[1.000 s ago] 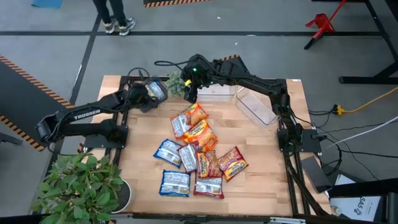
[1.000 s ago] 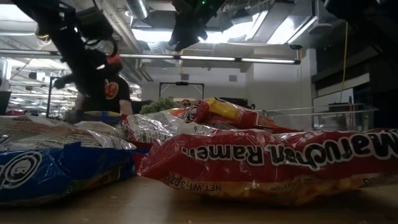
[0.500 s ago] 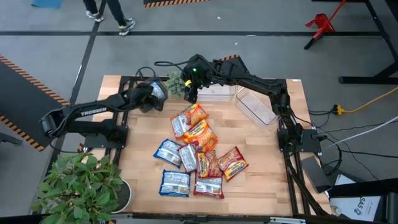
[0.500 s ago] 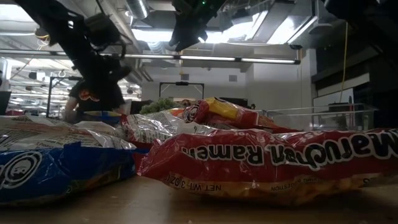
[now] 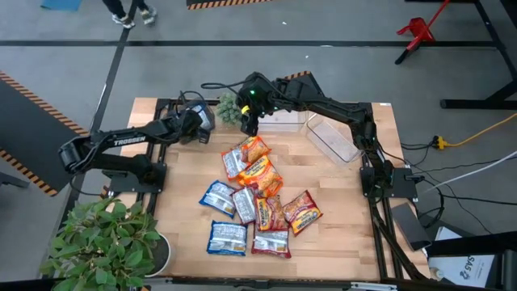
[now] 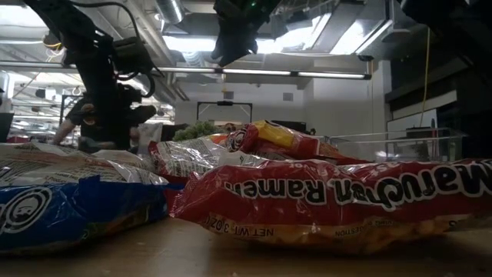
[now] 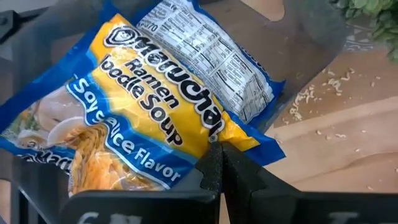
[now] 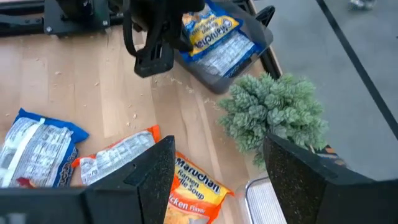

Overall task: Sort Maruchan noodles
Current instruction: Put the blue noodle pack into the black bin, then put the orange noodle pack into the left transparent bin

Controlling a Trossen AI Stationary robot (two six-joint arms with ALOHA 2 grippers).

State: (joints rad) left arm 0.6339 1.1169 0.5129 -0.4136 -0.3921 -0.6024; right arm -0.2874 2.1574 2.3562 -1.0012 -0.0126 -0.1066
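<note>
1. Left gripper (image 5: 202, 126): at the far left of the table (image 5: 339, 234), near the far edge. Over the last second the arm has lowered the gripper a little, with hardly any sideways movement. In the left wrist view its fingers (image 7: 214, 165) are pressed together, with the edge of a blue-and-yellow packet (image 7: 149, 118) at their tips. Whether they pinch the packet or only lie over it cannot be told. The packet lies in a dark tray (image 8: 233, 62) at the far left.

2. Right gripper (image 5: 249, 121): over the far middle of the table, just beside the plant and above the far end of the packet pile. Unmoved through the last second. Jaws partly open, nothing between them; the right wrist view shows an orange packet (image 8: 186, 183) below.

3. Maruchan noodles (image 5: 257, 198): the rest lie in a loose overlapping pile at mid-table, orange ones at the far end, blue-and-white ones (image 5: 226, 236) near left, red ones (image 5: 300, 212) near right. None has shifted.

4. Clear plastic bins (image 5: 333, 137): far right, no packets visible inside.

5. Judgement: one blue-and-yellow packet appears delivered to the tray; most sorting remains. The waiting right gripper seems placed to take an orange packet.
</note>
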